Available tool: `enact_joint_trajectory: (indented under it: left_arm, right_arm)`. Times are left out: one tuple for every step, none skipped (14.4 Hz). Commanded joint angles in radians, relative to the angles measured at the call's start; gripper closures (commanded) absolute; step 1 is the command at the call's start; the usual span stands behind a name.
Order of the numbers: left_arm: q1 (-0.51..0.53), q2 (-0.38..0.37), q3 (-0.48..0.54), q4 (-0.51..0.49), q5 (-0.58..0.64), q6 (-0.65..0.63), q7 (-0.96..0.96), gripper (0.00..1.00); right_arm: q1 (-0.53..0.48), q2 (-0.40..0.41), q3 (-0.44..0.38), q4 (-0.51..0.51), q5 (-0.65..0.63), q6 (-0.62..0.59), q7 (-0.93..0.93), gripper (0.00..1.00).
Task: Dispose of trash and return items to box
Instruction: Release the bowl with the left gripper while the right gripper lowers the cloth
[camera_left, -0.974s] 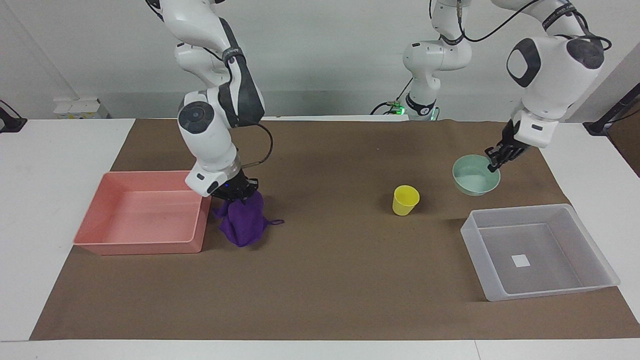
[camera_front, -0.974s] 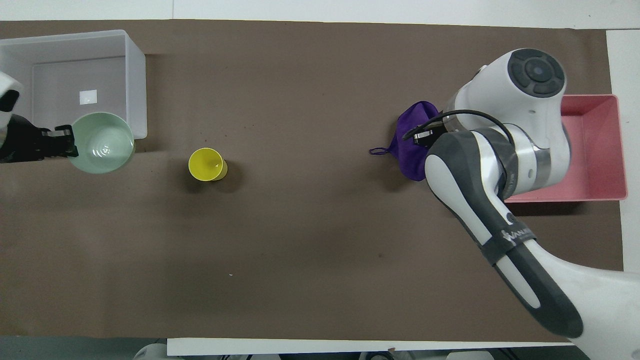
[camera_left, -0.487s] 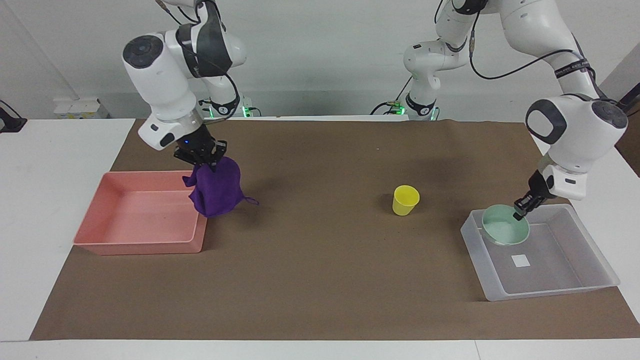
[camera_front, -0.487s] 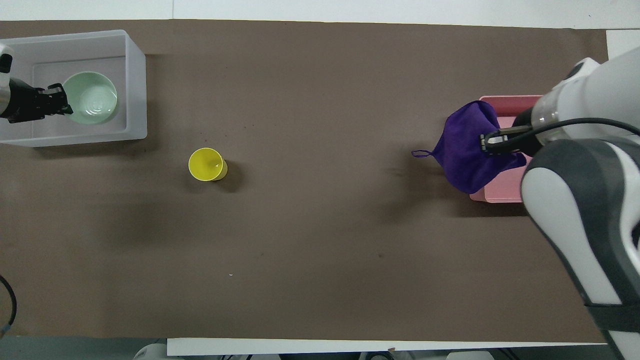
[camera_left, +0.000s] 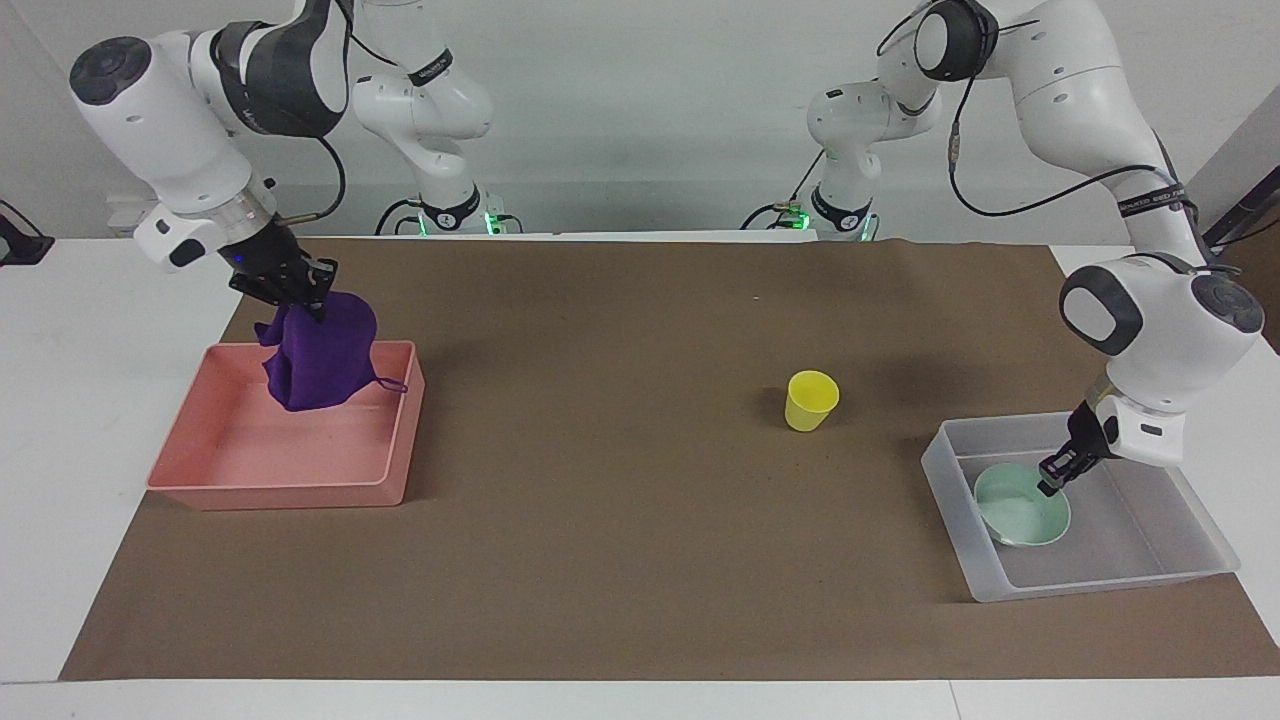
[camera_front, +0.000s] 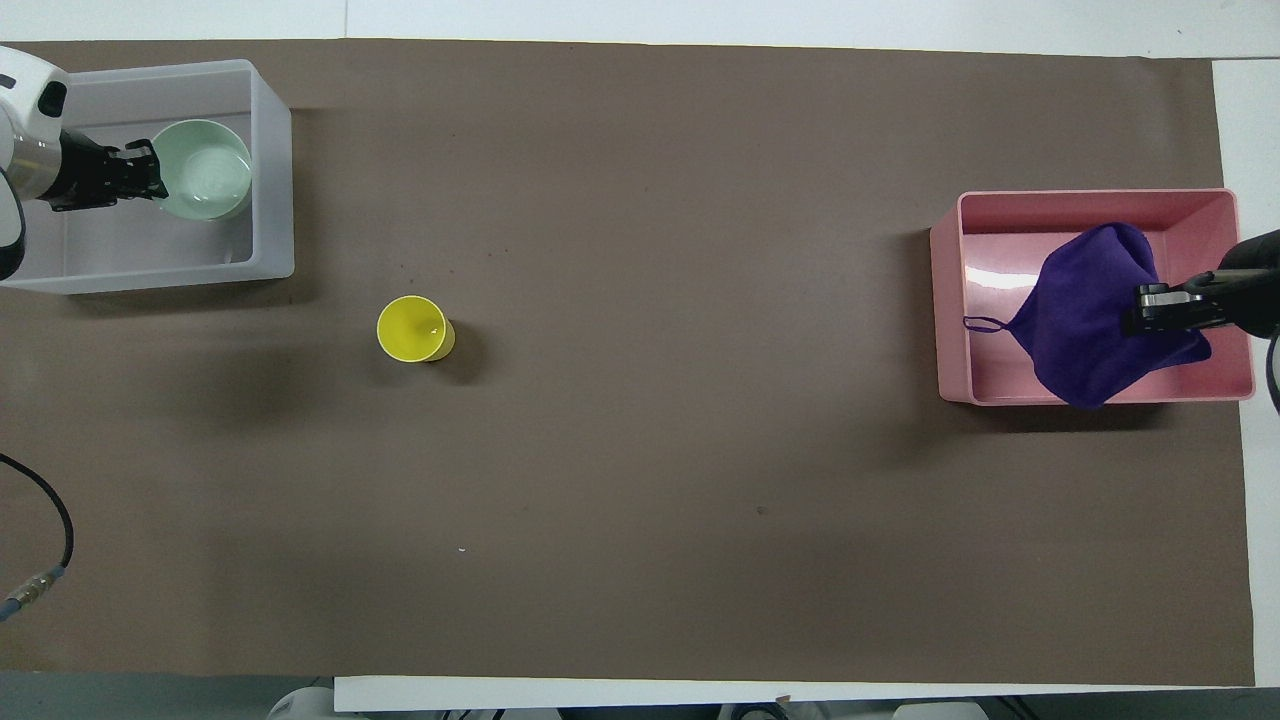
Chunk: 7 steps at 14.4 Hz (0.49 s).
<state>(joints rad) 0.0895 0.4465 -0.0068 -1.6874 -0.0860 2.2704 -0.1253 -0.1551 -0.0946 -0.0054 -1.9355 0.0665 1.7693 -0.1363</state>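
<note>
Facing view: right gripper grips rag over pink tray. Left gripper clamps bowl in box. Cup still out.

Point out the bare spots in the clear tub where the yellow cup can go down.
In the clear tub, the floor toward its corners away from the green bowl is bare. The bowl's corner is crowded: the left gripper holds its rim. The yellow cup stands alone on the mat.

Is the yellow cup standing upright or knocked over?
Upright. The yellow cup stands on its base on the brown mat with its open mouth facing up, and the overhead view looks straight into it. No gripper is near it.
</note>
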Motion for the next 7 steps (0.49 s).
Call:
enact_joint_trajectory:
  left_arm:
    - [0.029, -0.008, -0.002, -0.043, -0.004, 0.041, 0.056, 0.55]
    - [0.026, -0.008, -0.002, -0.032, -0.009, 0.029, 0.053, 0.33]
    - [0.024, -0.017, -0.002, -0.019, -0.015, 0.012, 0.052, 0.27]
    - [0.026, -0.029, -0.002, 0.004, -0.015, -0.03, 0.05, 0.23]
    - [0.024, -0.057, -0.004, 0.037, -0.017, -0.089, 0.049, 0.22]
    - [0.015, -0.078, -0.002, 0.066, -0.017, -0.144, 0.047, 0.22]
    - [0.012, -0.106, -0.012, 0.089, -0.015, -0.188, 0.044, 0.22]
  right_arm:
    - [-0.037, 0.016, 0.013, -0.107, -0.002, 0.138, -0.038, 1.0]
    - [-0.041, 0.039, 0.013, -0.132, -0.007, 0.188, -0.042, 1.0]
    - [-0.043, 0.067, 0.013, -0.137, -0.014, 0.221, -0.042, 1.0]
    - [-0.047, 0.099, 0.013, -0.137, -0.016, 0.245, -0.042, 1.0]
    - [-0.054, 0.12, 0.013, -0.138, -0.016, 0.272, -0.043, 1.0]
    - [-0.055, 0.136, 0.013, -0.142, -0.016, 0.28, -0.042, 1.0]
    - [-0.055, 0.147, 0.013, -0.145, -0.016, 0.288, -0.042, 0.99]
